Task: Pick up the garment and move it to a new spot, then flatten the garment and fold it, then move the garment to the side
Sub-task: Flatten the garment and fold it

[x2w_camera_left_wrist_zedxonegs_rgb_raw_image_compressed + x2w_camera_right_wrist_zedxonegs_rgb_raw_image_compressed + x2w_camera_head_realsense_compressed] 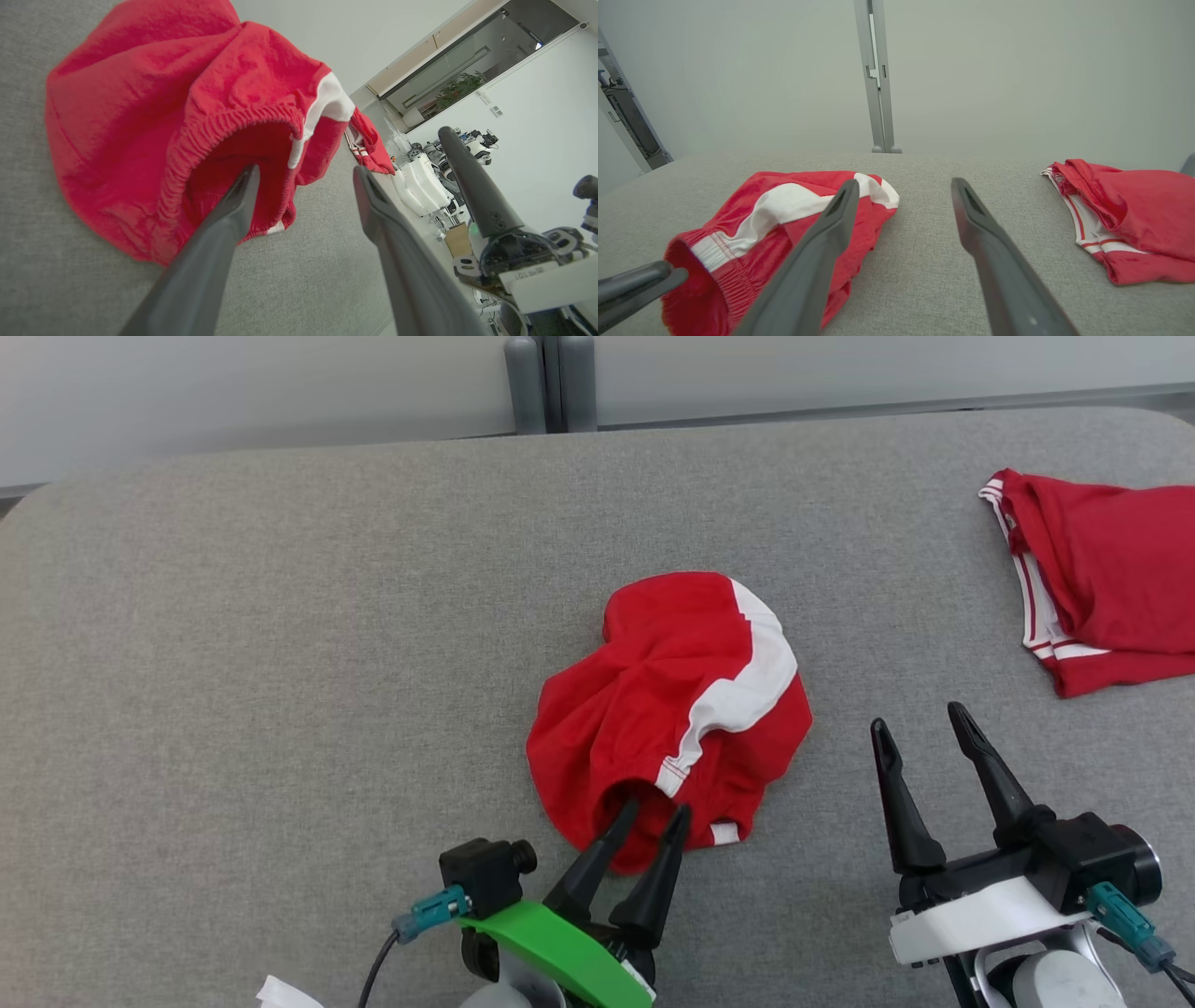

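1. Red shorts (672, 691) lie crumpled on the desk (280, 616), directly ahead of my left tool (657, 809), waistband opening facing it.
2. Left tool: jaws wide, one fingertip seemingly inside the waistband, nothing gripped.
3. Right tool (918, 717): wide, empty, shorts well off to its left. Left is nearer, so I judge it takes the grasp.

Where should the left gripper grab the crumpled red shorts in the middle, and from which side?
Probably the elastic waistband of the shorts, from the robot's near side: its opening gapes toward the left gripper, whose open fingers straddle the rim.
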